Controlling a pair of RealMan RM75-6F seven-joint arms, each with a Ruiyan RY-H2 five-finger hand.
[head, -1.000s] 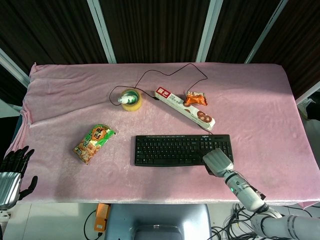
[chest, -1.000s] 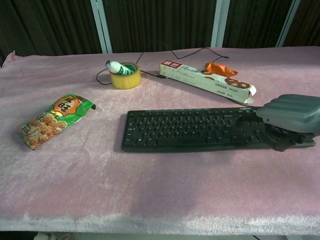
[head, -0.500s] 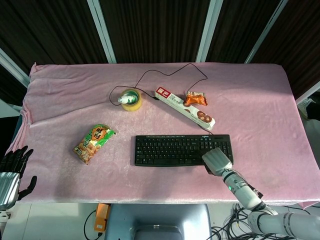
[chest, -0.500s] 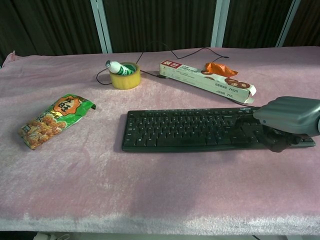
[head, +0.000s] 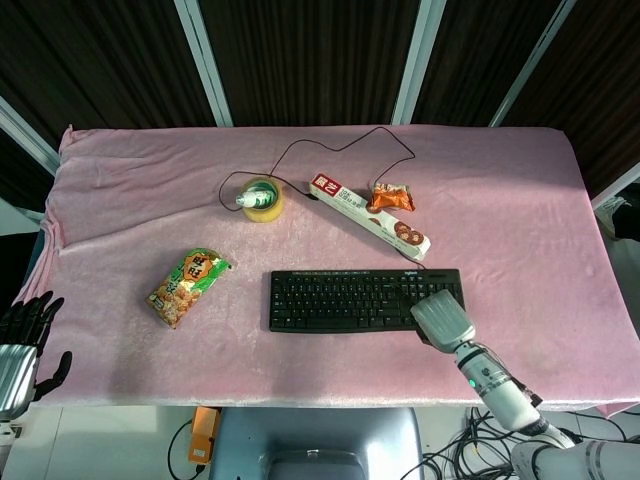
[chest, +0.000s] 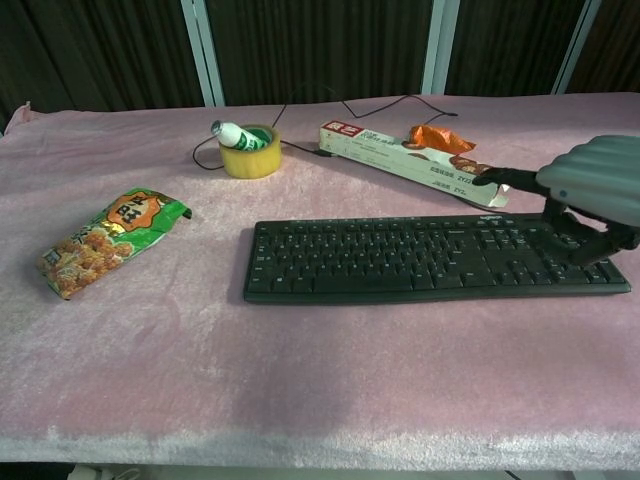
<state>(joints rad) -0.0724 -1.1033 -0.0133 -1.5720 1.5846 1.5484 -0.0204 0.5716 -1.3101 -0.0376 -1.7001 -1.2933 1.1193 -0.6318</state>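
Lifting up off the keys, the right hand (chest: 590, 185) now hangs just above the right end of the black keyboard (head: 365, 300). A moment ago its palm sat low on those keys; now it is higher, and its dark fingers (chest: 585, 235) point left and apart, holding nothing, with their tips close to the keys. The keyboard has not moved on the pink table (head: 520, 220). The left hand (head: 22, 345) waits at the table's near left corner, fingers spread and empty, same as before. The green snack bag (head: 187, 286), the tape roll (head: 262, 199) and the long biscuit box (head: 370, 215) lie where they were.
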